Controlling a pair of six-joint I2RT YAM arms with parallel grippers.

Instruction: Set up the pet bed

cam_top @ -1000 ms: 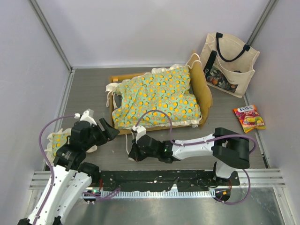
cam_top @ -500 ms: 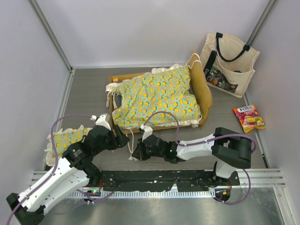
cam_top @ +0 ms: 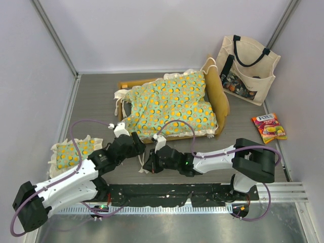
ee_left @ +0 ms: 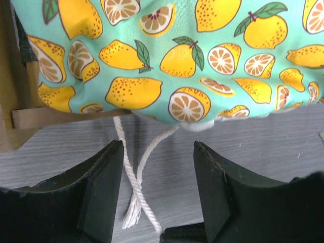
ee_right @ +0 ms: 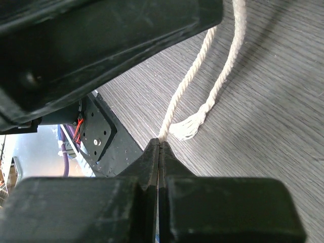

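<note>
The pet bed [cam_top: 218, 96] stands on the table [cam_top: 96, 96], with its mattress cushion [cam_top: 169, 104] lying in the frame. A small pillow [cam_top: 71, 152] lies left of the bed and nearer. At the bed's near edge the left gripper [ee_left: 158, 152] hovers, jaws apart astride two white tie cords [ee_left: 121, 139]. Just nearer, the right gripper [ee_right: 160, 147] is clamped on one of them. Right of the bed are a tote bag [cam_top: 248, 63] and a sweets packet [cam_top: 269, 126].

A grey wood-grain tabletop [cam_top: 96, 96] sits boxed by plain pale walls [cam_top: 152, 30], a metal rail [cam_top: 283, 190] along its near edge.
</note>
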